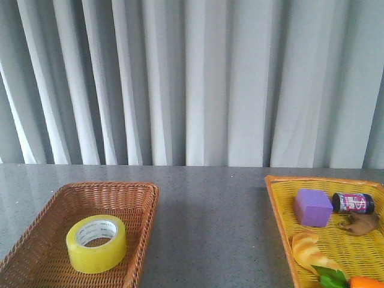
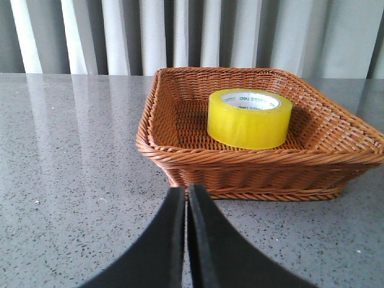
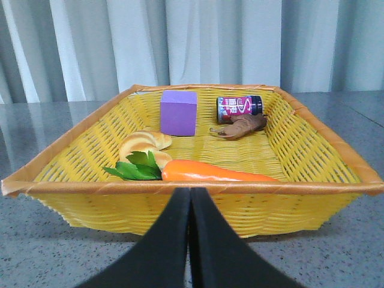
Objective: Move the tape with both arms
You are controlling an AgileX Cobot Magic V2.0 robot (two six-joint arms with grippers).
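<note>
The yellow tape (image 1: 96, 243) lies flat in the brown wicker basket (image 1: 139, 198) at the table's front left; no arm shows in the front view. The left wrist view shows the tape (image 2: 249, 118) inside that basket (image 2: 180, 157), beyond my left gripper (image 2: 186, 191), which is shut and empty over the grey table just short of the basket's near wall. My right gripper (image 3: 190, 193) is shut on nothing, close in front of the yellow basket (image 3: 78, 201).
The yellow basket (image 1: 278, 207) at the front right holds a purple block (image 1: 312, 207), a small dark jar (image 1: 353, 203), a brown piece (image 1: 359, 224), a croissant (image 1: 311, 251) and a carrot (image 3: 210, 173) with green leaves. A grey curtain hangs behind the table.
</note>
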